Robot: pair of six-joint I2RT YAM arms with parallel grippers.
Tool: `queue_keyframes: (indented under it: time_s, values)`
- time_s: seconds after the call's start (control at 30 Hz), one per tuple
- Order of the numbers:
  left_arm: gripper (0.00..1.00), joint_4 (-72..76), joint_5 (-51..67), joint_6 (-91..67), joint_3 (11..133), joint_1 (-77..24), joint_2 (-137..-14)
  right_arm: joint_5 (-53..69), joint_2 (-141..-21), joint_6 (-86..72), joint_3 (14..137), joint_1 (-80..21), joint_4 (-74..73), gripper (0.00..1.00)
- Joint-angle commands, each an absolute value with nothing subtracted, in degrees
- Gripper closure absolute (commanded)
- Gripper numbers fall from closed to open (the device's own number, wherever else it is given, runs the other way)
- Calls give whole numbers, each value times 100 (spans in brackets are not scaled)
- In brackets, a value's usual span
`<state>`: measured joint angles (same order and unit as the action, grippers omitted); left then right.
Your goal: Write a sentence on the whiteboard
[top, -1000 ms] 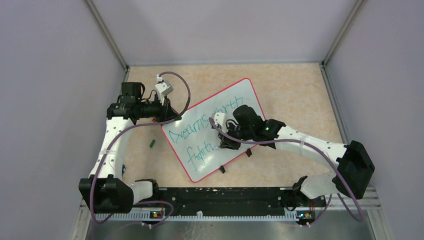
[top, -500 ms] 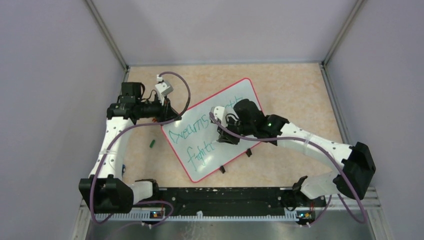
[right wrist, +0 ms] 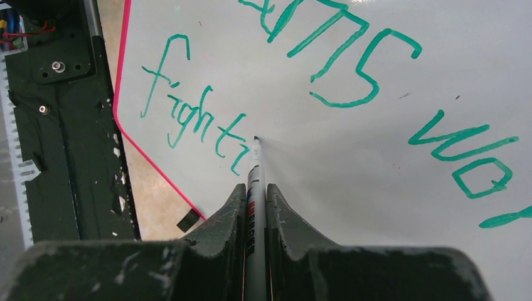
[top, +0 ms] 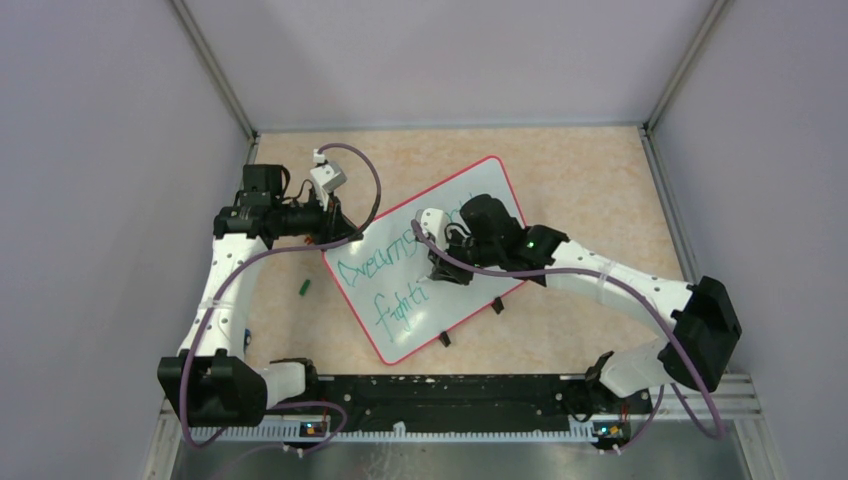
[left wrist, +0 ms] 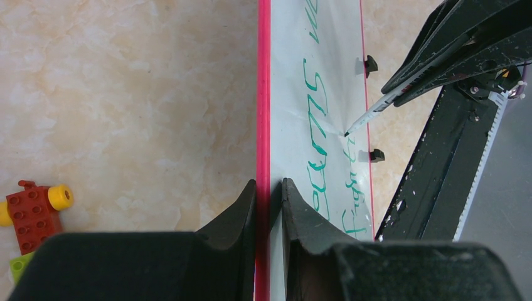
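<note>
The whiteboard (top: 400, 320), white with a thin red rim, lies tilted on the table. Green lettering (top: 385, 262) reads "Dreams wor…" above "fighti" (right wrist: 194, 122); my right arm hides part of the top line. My right gripper (top: 445, 268) is shut on a white marker (right wrist: 254, 188), whose tip touches the board just right of "fighti". The marker also shows in the left wrist view (left wrist: 376, 110). My left gripper (left wrist: 268, 188) is shut on the board's red rim (left wrist: 263, 94) at its far left edge (top: 330, 238).
A small green piece (top: 304, 287) lies on the table left of the board. A red, yellow and green toy brick cluster (left wrist: 31, 213) sits near my left gripper. Black feet (top: 445, 340) stick out from the board's near edge. Walls enclose the table.
My right gripper with the marker has moved up and left across the board, and the lower line has gained a stroke after "fight". The left arm has not moved.
</note>
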<state>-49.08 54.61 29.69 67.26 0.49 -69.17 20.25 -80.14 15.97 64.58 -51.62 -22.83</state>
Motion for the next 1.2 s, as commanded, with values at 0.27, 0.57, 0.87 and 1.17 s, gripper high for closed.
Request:
queue_keyframes:
  time_s: [0.27, 0.57, 0.87, 1.17]
  values:
    - [100, -4923, 5461, 3088, 6810, 26, -6900, 1928, -7835, 1644, 6451, -5153, -2199, 100]
    - [100, -4973, 5460, 3129, 6807, 26, -6890, 1954, -7412, 1738, 6343, -5131, -2472, 100]
    - [100, -4966, 5468, 3111, 6826, 26, -6888, 1865, -7513, 1758, 6131, -5125, -2269, 100]
    - [100, -4980, 5442, 3114, 6811, 26, -6887, 1872, -7673, 1749, 6244, -5126, -2150, 100]
